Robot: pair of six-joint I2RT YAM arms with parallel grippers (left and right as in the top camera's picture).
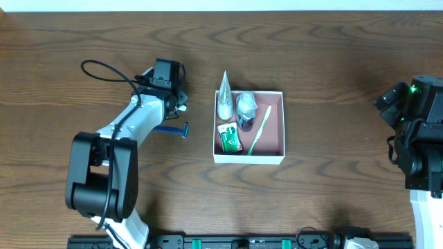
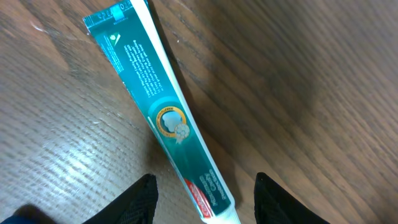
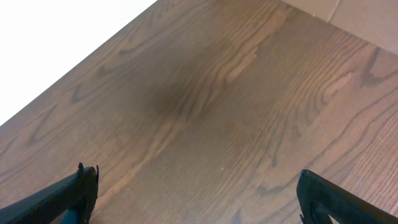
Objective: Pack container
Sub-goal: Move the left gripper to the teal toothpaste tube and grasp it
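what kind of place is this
Probably a robot test bench, not a home: left arm and right arm at a wooden table, a container of toiletries, a toothpaste tube lying loose.

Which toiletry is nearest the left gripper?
The teal toothpaste tube, lying on the table between its fingers; the blue razor lies farther off, the rest sit in the container.

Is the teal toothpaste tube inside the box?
No, the teal toothpaste tube lies flat on the bare wooden table, with no box walls around it.

A teal toothpaste tube (image 2: 174, 118) lies flat on the dark wood surface (image 1: 332, 69). A blue razor (image 1: 176, 129) lies near the tube.
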